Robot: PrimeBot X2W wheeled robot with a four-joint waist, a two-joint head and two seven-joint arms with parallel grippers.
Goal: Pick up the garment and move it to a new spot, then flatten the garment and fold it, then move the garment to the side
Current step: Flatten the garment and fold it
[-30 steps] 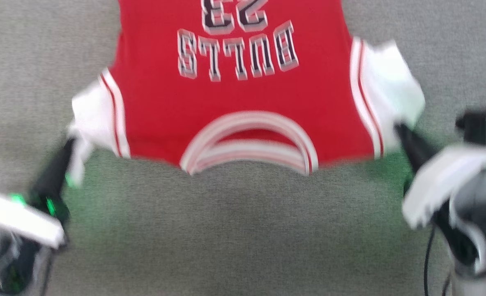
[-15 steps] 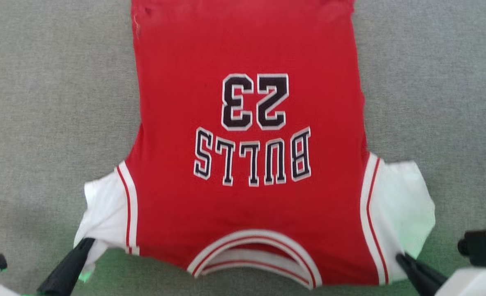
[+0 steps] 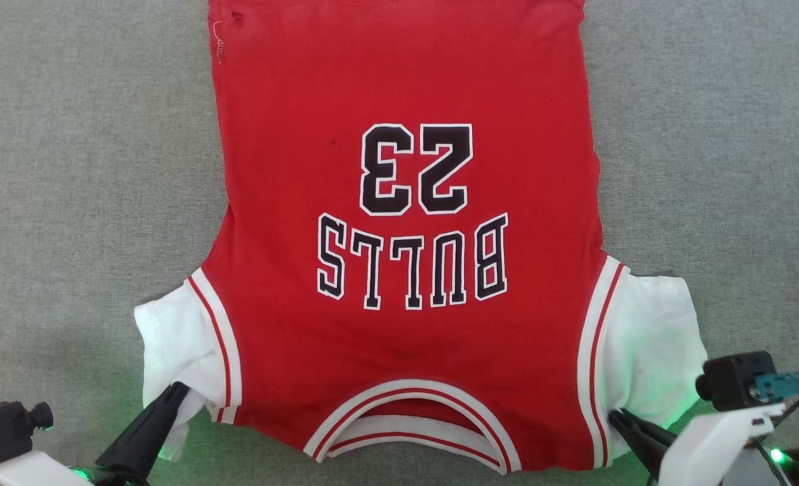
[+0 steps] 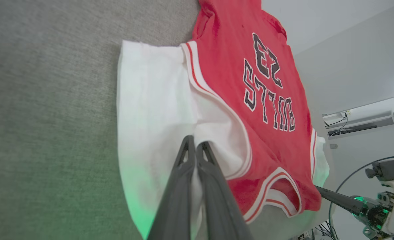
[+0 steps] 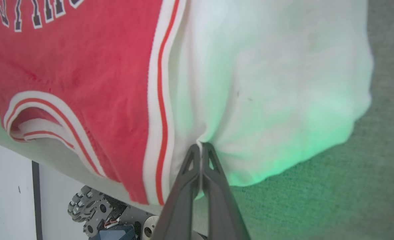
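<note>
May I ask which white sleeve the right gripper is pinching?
The sleeve on the head view's right; the right gripper is shut on its near edge, while the left gripper holds the other sleeve.

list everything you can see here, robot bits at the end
garment: one, red with white sleeves, striped trim and black lettering, spread face up on the surface, collar toward the robot
surface: one, grey cloth-covered, under the garment
wall: one, pale, beyond the surface's far edge in the left wrist view
left gripper: one, dark fingers, shut on the garment's white sleeve at lower left
right gripper: one, dark fingers, shut on the other white sleeve at lower right
left wrist camera: one, black, bottom left corner
right wrist camera: one, black, lower right
wheeled base: one, grey metal, below the surface's near edge
</note>
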